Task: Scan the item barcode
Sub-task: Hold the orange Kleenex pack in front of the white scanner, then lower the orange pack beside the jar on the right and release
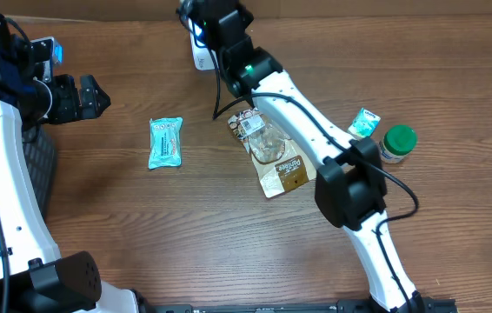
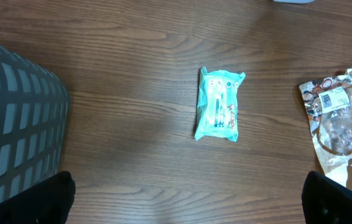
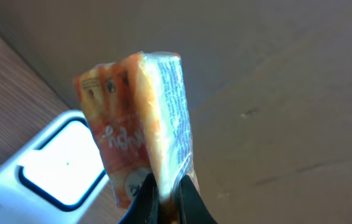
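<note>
Orange plastic snack packet (image 3: 135,124) is pinched by its lower edge in the tightly closed right gripper (image 3: 165,191). It is held upright close by the white box-shaped scanner (image 3: 58,165) at the far side of the brown wooden table (image 1: 185,226), apparently so that a printed face can be shown to the window. The barcode itself cannot be made out. The left gripper (image 2: 188,202) is spread wide and empty above a teal foil packet (image 2: 221,104), presumably kept clear of the scan.

A teal packet (image 1: 165,143) is laid flat on the wooden tabletop (image 1: 185,235). A brown snack bag (image 1: 272,156) is seen at its 3 o'clock. A green-lidded jar (image 1: 397,143) and a small sachet (image 1: 364,123) are set farther that way, and a grey basket (image 2: 14,118) at 9 o'clock.
</note>
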You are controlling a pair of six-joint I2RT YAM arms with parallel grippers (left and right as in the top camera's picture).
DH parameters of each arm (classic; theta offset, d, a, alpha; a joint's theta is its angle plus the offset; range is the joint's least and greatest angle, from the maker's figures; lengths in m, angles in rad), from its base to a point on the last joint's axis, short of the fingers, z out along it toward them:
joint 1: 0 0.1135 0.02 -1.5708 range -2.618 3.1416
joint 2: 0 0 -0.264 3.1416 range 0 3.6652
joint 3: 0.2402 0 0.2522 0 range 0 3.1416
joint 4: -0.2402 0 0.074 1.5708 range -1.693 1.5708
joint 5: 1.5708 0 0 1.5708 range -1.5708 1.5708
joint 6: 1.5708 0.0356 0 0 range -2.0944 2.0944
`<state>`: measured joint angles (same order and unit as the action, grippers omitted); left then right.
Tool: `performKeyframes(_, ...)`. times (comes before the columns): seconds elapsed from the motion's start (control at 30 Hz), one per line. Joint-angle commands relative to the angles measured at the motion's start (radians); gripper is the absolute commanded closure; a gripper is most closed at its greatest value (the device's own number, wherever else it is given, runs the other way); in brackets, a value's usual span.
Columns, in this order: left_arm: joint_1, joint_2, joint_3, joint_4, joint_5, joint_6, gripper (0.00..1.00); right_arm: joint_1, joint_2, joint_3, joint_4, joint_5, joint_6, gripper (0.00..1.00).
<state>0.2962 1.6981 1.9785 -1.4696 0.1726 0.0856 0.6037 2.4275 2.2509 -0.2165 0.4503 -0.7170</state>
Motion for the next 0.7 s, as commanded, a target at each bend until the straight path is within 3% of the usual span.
performKeyframes(0.0,-0.003,-0.004,0.013,0.001,0.011,0.019,0.0,-0.004,0.059,0.009,0.07,0.036,-0.168,0.96)
performKeyframes(0.13,-0.003,-0.004,0.013,0.002,0.011,0.019,0.01,-0.004,0.123,0.007,0.128,0.026,-0.234,0.96)
performKeyframes(0.67,-0.003,-0.004,0.013,0.002,0.011,0.019,0.01,-0.003,0.174,0.006,0.201,-0.011,-0.188,0.96)
